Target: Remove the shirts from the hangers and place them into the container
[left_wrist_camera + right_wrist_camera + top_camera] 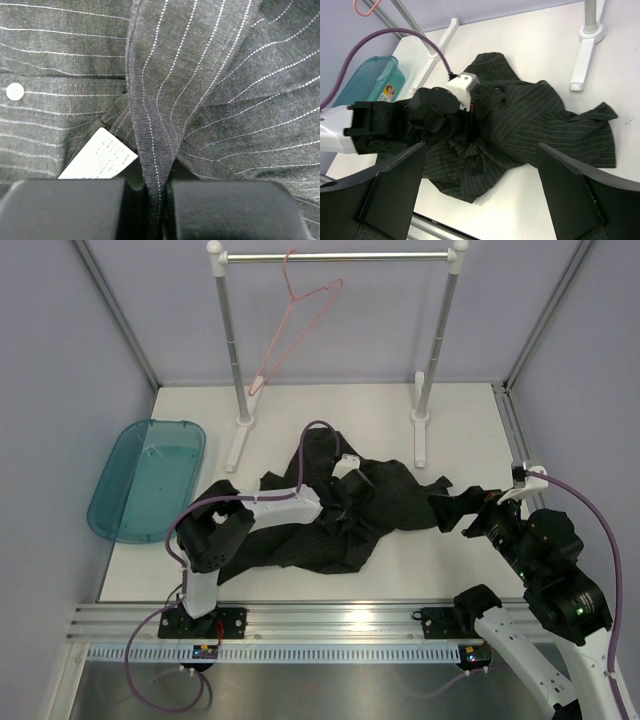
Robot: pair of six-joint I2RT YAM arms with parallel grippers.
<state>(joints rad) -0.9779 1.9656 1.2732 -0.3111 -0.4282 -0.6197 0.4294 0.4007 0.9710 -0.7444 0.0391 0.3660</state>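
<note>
The left hand, clenched on a fold of the black shirt crumpled on the counter, lies nearer the teal tub to its left than the released, empty right hand.

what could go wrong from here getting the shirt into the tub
1. The left hand is shut on only a narrow fold of the shirt, so the thin fabric may slip out when lifted.
2. The shirt lies spread wider than the tub and is pinched at one spot, so the sleeves could trail and hang over the rim.
3. The right hand is open and holds nothing, so one side would probably drag across the table.
</note>
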